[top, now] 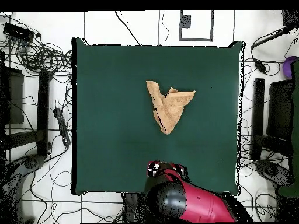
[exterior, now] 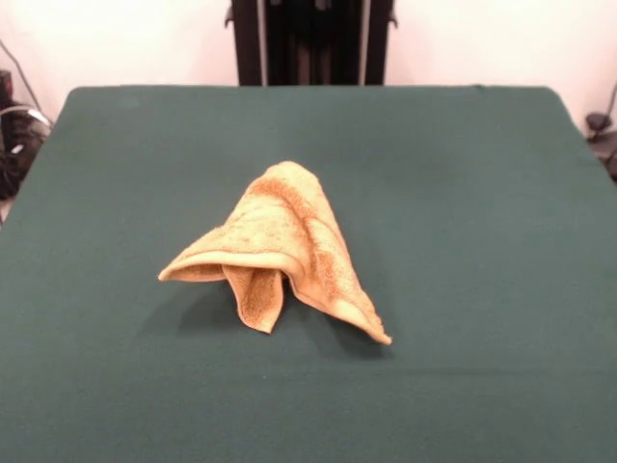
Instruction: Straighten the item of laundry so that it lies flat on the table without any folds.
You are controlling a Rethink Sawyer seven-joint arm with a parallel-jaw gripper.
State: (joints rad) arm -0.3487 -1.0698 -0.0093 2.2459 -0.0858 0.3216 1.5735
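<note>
The golden-tan towel (exterior: pixel 289 236) lies near the middle of the dark green table (exterior: pixel 472 193). It is folded over itself into a peaked, triangular heap, with one corner flap hanging toward the front edge and another point trailing to the front right. In the overhead view the towel (top: pixel 168 108) is a folded V shape on the table (top: pixel 111 116). The red and black arm (top: pixel 187 201) is drawn back over the table's bottom edge. Its gripper end (top: pixel 159 170) is well apart from the towel, and its state does not show. The front view shows no gripper.
The robot's black pedestal (exterior: pixel 310 43) stands behind the table's far edge. In the overhead view, cables (top: pixel 44 58) and dark equipment (top: pixel 274 111) lie on the floor around the table's sides.
</note>
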